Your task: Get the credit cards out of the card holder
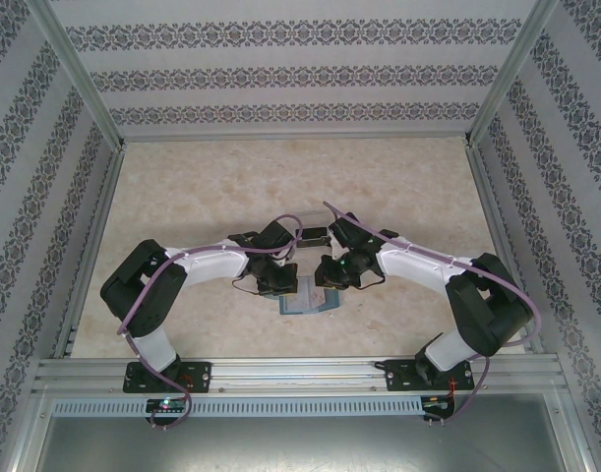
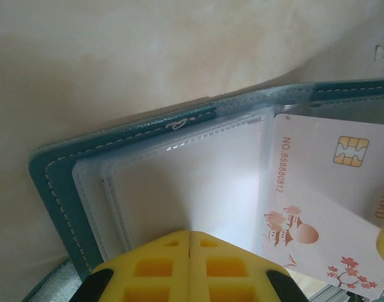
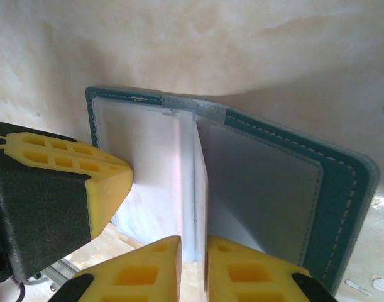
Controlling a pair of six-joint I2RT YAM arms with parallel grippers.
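Left fingers [image 2: 154,267] clenched together at clear sleeves' edge, probably steadying card holder [image 2: 53,189], which lies open on worktop [image 2: 148,56]. Right fingers [image 3: 148,270] narrowly parted astride thin white edge, likely credit card [image 2: 317,195] half out of pocket. Gripping or releasing: cannot tell.

Bright, diffuse light. The wallet [image 2: 198,182] washes out in glare just ahead of the left fingers [image 2: 157,267]; a soft shadow lies on the table [image 2: 148,50] beyond. Top view soft, fine detail lost.
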